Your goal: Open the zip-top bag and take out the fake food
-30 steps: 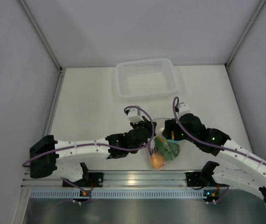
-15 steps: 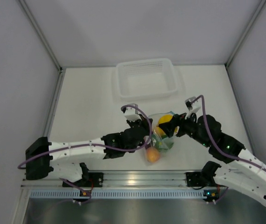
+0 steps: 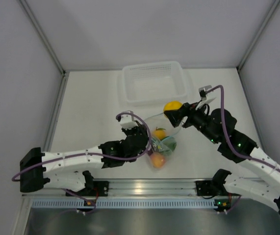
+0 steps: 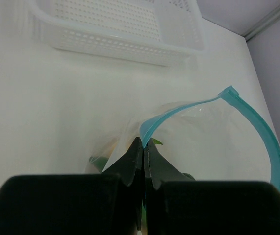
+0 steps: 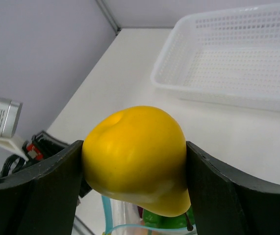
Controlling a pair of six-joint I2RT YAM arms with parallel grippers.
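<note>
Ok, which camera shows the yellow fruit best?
Right wrist: the yellow fruit is large in the middle of the frame, clamped in the right gripper. Top external shows it small near the basket; left wrist doesn't show it.

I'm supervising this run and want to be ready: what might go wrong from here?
1. The right gripper holds the glossy, rounded yellow pepper only by its sides; it may slip out in transit.
2. The left gripper pinches just the zip-top bag's rim; the soft plastic could slide free, collapsing the mouth over the fake food inside.
</note>
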